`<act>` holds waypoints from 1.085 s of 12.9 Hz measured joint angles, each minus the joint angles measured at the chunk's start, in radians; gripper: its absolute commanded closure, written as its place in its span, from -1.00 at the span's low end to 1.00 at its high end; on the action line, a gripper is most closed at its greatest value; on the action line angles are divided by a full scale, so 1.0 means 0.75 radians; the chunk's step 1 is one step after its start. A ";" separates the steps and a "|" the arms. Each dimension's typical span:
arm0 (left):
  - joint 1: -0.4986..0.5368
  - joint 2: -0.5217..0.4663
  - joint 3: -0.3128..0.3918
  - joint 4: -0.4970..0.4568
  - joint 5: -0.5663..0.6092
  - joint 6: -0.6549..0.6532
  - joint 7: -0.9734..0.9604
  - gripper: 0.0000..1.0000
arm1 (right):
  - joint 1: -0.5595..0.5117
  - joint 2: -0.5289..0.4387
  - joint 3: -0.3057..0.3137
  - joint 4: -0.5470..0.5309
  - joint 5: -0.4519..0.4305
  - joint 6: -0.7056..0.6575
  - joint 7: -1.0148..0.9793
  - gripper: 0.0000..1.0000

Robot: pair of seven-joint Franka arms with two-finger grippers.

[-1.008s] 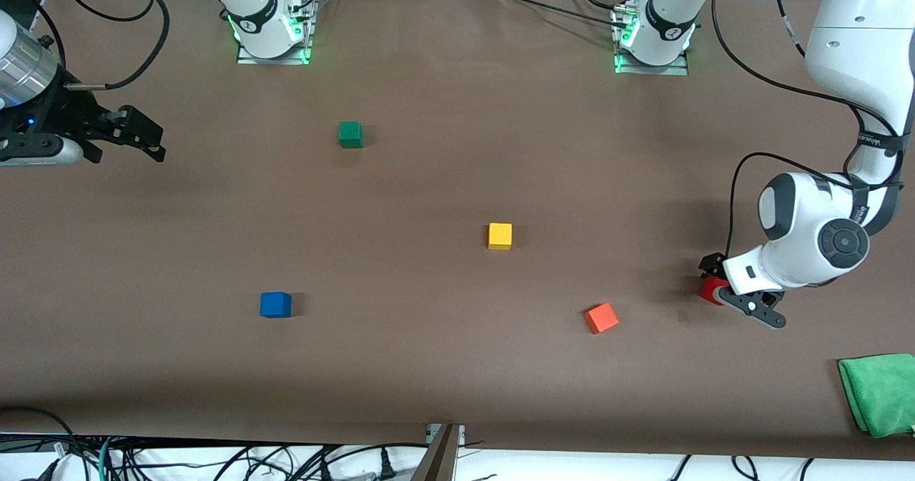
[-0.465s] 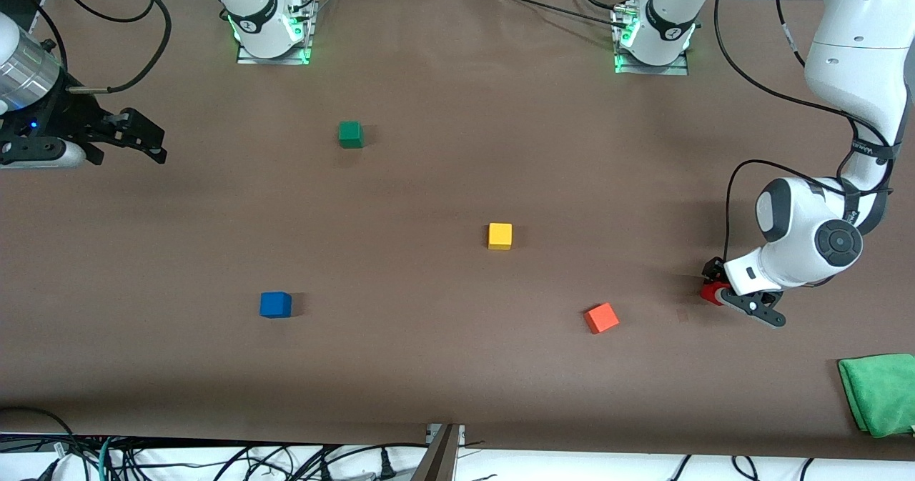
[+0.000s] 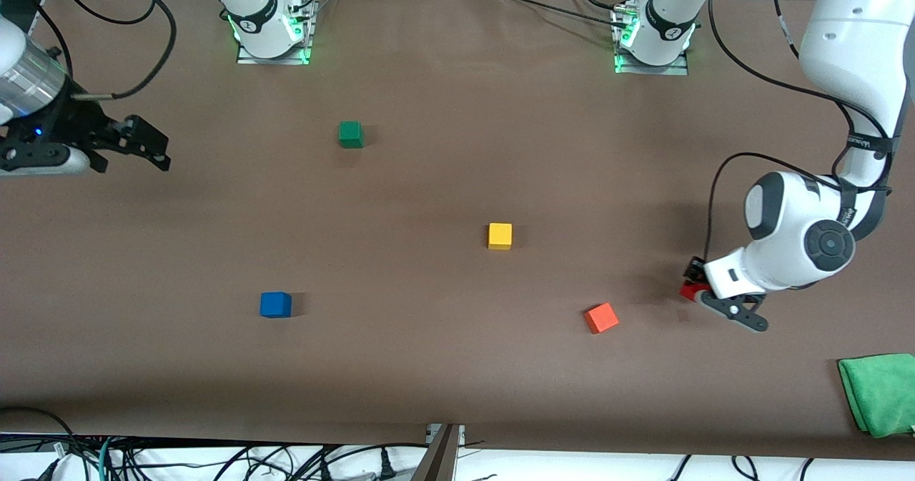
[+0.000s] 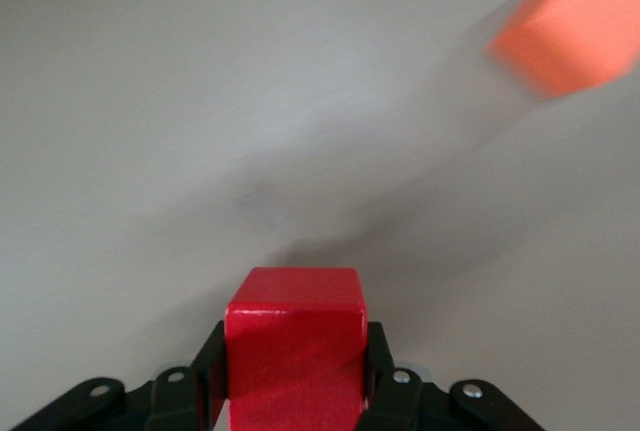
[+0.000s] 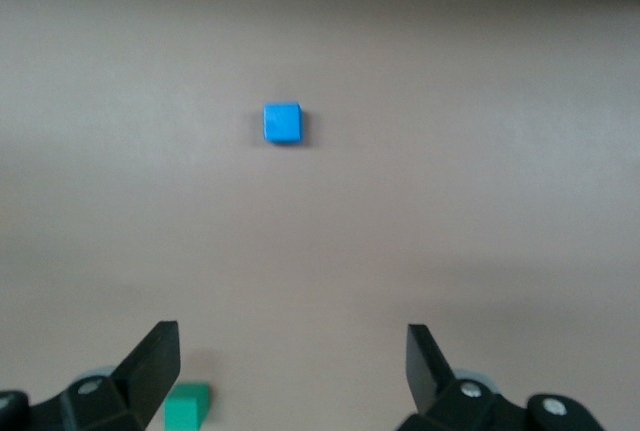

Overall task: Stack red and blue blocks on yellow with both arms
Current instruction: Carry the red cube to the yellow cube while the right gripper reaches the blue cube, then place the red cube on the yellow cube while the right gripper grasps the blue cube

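Note:
My left gripper (image 3: 695, 289) is shut on the crimson red block (image 3: 689, 292), held a little above the table at the left arm's end; the block fills the jaws in the left wrist view (image 4: 293, 351). The yellow block (image 3: 500, 236) sits mid-table. The blue block (image 3: 275, 304) lies nearer the front camera, toward the right arm's end; it also shows in the right wrist view (image 5: 282, 122). My right gripper (image 3: 146, 146) is open and empty, up in the air at the right arm's end of the table.
An orange-red cube (image 3: 601, 318) lies on the table near my left gripper and shows in the left wrist view (image 4: 575, 19). A green cube (image 3: 350, 134) sits closer to the robot bases. A green cloth (image 3: 880, 392) lies at the table's corner.
My left gripper has moved with the red block toward the middle of the table. My right gripper has shifted slightly and dipped a little.

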 measured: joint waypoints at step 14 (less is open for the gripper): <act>-0.607 0.081 -0.163 0.047 0.091 0.009 -1.349 1.00 | 0.030 0.786 0.008 0.002 -0.012 0.640 -0.014 -0.99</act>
